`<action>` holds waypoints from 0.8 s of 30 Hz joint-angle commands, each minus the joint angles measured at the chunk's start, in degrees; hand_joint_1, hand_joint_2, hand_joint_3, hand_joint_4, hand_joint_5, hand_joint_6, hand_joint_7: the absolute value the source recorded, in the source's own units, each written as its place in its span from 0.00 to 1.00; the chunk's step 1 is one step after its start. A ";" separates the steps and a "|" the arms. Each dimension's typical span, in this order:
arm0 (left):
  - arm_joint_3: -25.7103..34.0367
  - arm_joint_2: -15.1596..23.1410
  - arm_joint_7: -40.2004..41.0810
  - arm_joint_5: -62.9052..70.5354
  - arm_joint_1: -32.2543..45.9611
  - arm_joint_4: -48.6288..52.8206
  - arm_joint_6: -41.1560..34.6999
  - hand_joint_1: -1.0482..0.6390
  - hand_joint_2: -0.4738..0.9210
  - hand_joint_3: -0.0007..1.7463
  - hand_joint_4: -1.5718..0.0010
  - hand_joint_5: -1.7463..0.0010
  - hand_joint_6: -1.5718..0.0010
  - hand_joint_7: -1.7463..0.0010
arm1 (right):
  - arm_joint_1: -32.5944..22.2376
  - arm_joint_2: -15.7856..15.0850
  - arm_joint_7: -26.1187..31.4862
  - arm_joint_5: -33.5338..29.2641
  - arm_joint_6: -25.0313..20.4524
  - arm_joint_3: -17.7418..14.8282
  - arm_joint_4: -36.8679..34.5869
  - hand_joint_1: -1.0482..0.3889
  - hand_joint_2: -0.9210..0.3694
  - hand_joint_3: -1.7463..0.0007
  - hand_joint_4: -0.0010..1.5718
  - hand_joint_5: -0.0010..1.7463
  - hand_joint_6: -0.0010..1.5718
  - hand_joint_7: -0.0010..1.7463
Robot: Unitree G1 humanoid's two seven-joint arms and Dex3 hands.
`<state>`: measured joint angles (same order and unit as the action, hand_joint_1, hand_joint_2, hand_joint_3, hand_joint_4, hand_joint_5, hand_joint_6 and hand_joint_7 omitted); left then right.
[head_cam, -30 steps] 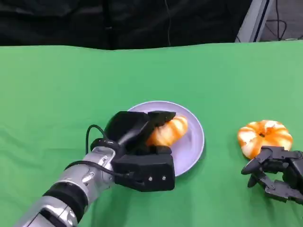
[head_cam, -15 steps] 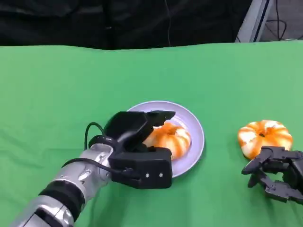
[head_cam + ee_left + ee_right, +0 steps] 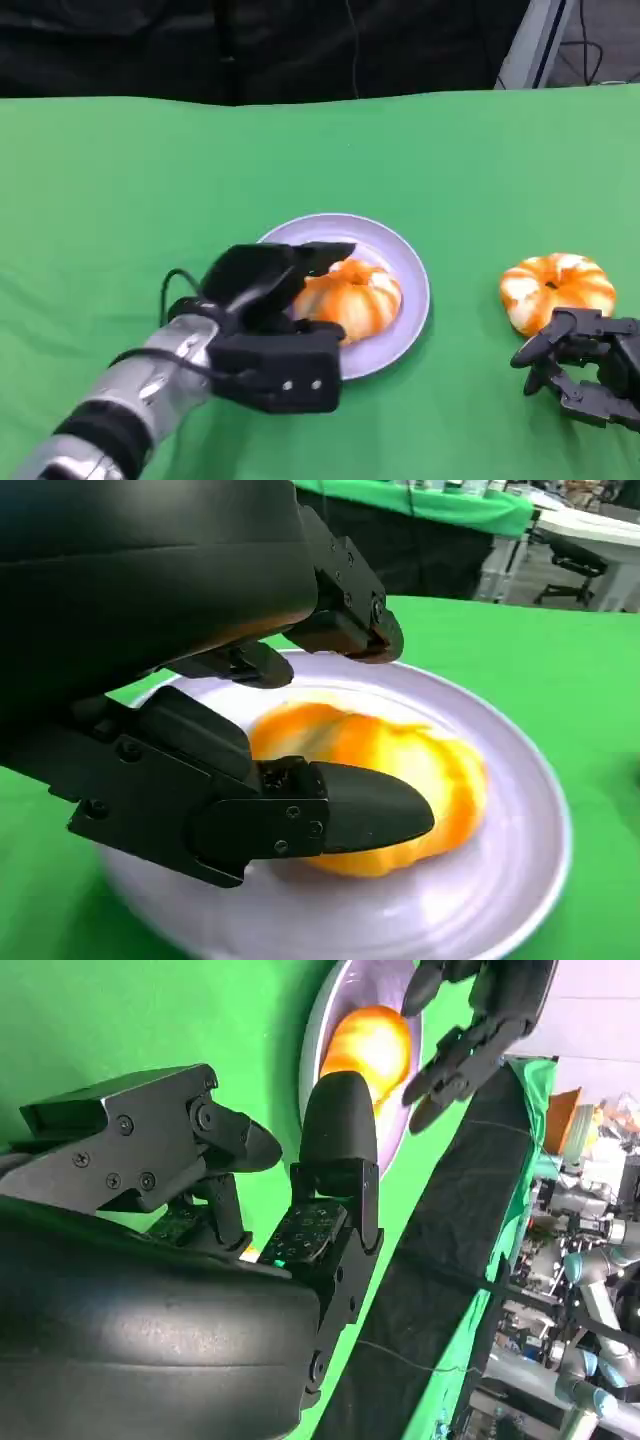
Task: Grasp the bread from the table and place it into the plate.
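Bread [image 3: 350, 298] lies on plate [image 3: 405, 262]; our left robot hand [image 3: 272, 325] spread beside it, right robot hand [image 3: 585, 366] mostly closed near second bread [image 3: 558, 285].

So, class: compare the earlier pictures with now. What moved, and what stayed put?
The left hand let go of the bread, which now lies on the plate, and drew back toward the robot, fingers apart. The second bread and right hand stayed put.

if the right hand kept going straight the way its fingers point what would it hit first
Probably the plate on the table: in the head view the right hand sits to the right of it, fingers aimed at it. Depth is unclear, so the fingers might pass over its near edge.
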<state>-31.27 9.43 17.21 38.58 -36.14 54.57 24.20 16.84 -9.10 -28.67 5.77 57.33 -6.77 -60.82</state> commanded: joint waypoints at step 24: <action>13.01 5.58 9.11 -7.90 15.83 -10.83 15.86 0.18 1.00 0.26 0.56 0.98 0.63 0.98 | 0.10 -0.84 1.24 -0.91 0.25 0.03 -0.10 0.75 0.11 0.60 0.56 0.77 0.60 0.54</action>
<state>-19.85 13.96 25.34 32.06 -21.48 44.54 38.21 16.87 -9.10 -27.65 4.67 57.59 -6.58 -60.89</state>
